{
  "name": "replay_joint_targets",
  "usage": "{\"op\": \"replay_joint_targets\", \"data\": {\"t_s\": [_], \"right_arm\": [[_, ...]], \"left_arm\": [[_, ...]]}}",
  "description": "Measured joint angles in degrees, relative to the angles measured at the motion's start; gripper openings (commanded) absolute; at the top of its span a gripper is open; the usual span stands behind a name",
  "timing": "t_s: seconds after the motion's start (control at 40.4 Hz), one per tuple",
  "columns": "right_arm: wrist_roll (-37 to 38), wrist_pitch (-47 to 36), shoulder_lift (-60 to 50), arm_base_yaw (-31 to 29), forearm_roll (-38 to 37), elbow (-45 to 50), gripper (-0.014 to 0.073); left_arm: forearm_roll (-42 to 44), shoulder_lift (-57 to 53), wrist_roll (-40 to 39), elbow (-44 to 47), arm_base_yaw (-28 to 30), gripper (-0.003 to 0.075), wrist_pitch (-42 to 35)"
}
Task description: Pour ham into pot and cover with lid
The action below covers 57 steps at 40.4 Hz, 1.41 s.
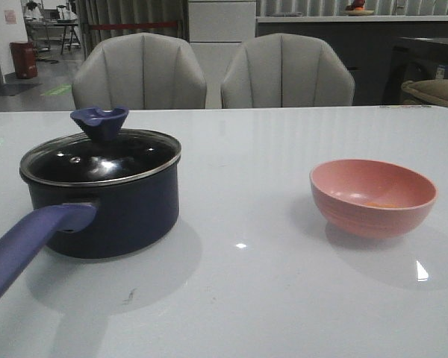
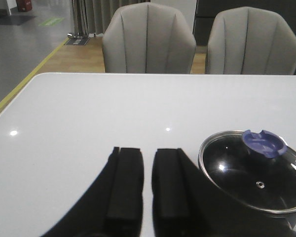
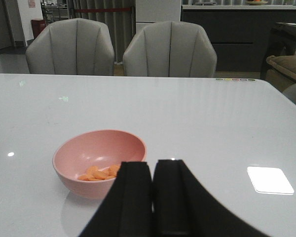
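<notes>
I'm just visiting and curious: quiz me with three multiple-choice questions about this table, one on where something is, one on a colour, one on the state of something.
1. Where are the ham pieces?
A in the pot
B in the bowl
C on the table

2. What colour is the bowl?
A pink
B green
C white

3. Is the pot covered?
A open, lid beside it
B open, no lid in view
C lid on

Answers:
1 B, orange bits lie in the bowl's bottom.
2 A, it looks pink in both views.
3 C, the glass lid sits on the rim.
</notes>
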Motion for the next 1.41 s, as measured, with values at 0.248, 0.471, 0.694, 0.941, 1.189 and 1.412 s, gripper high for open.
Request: {"op": "replay_joint_targets", "data": {"t_s": [0.248,0.471,0.694,0.941,1.189,1.412], "right_arm": [[0.0,0.0,0.0,0.0,0.0,0.0,0.0149],[0.0,0.0,0.0,0.0,0.0,0.0,0.0149],[0.0,0.0,0.0,0.0,0.0,0.0,0.0149],[0.0,0.0,0.0,0.0,0.0,0.0,0.0149],[0.0,0.0,0.0,0.0,0.0,0.0,0.0149],[0.0,0.0,0.0,0.0,0.0,0.0,0.0149]], "left_arm": [[0.0,4.6,0.0,-1.1,0.0,0.0699,1.2],[-0.7,12.5,0.0,-7.1,0.0,0.0689,6.1],[-2.5,25.1,0.0,-19.4,0.0,0.0689,15.9],[-5.9,40.2,0.0,-32.3,-1.7,0.0689,23.8],[-6.3,54.6,-0.5,-41.9,-12.9,0.0689,24.7],[-2.5,67.8,-5.1,-52.4,-20.0,0.0689,29.2]]}}
